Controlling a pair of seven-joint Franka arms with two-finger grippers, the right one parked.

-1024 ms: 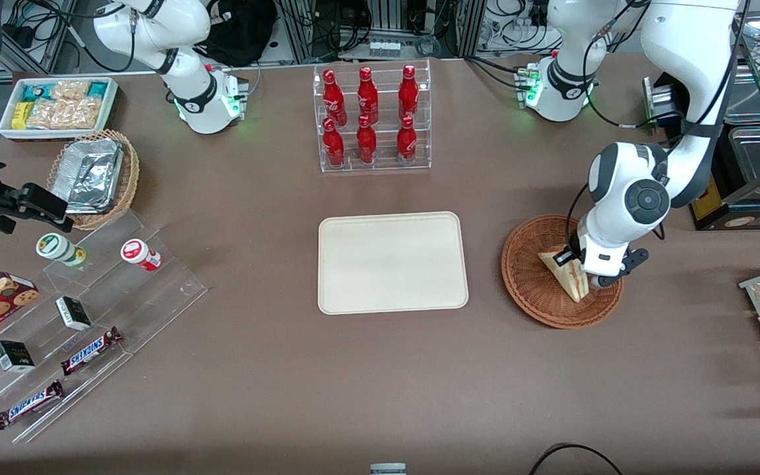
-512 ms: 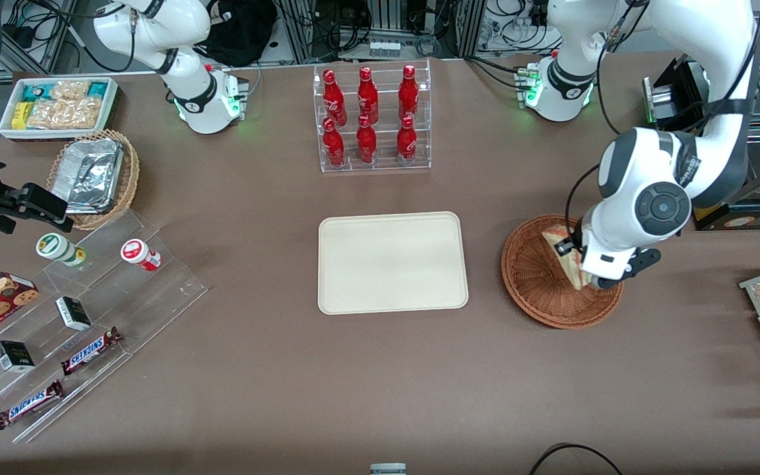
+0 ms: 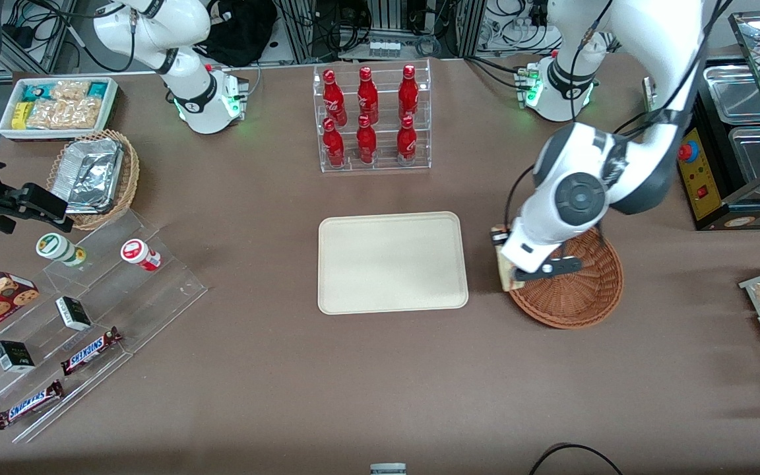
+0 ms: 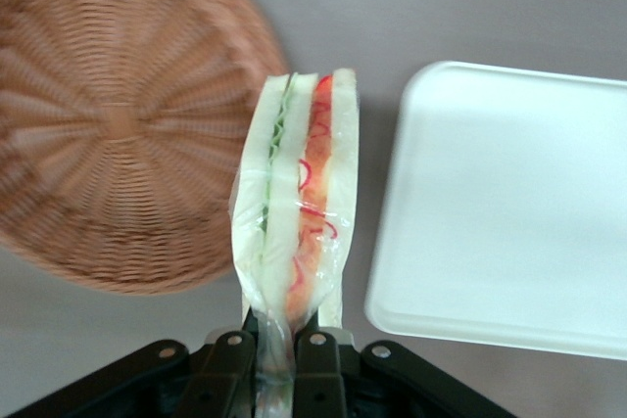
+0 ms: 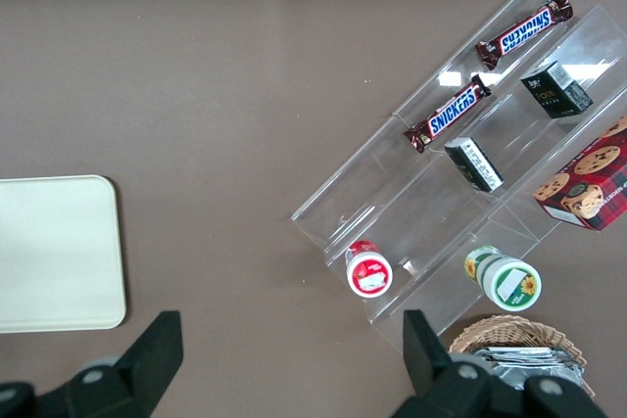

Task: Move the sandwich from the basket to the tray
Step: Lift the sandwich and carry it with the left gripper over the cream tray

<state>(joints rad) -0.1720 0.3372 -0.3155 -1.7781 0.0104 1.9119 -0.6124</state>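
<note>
The smooth cream tray [image 3: 393, 262], a flat rectangle with rounded corners and a low rim, lies bare on the brown table. Beside it, toward the working arm's end, sits the round reddish-brown wicker basket [image 3: 578, 297], its weave radiating from the centre. The gripper [image 4: 277, 354] hangs above the gap between the two, black fingers [image 4: 227, 364] pinched on the sandwich [image 4: 297, 203], a pale wedge in clear crinkled wrap, green and red filling showing along its edge.
</note>
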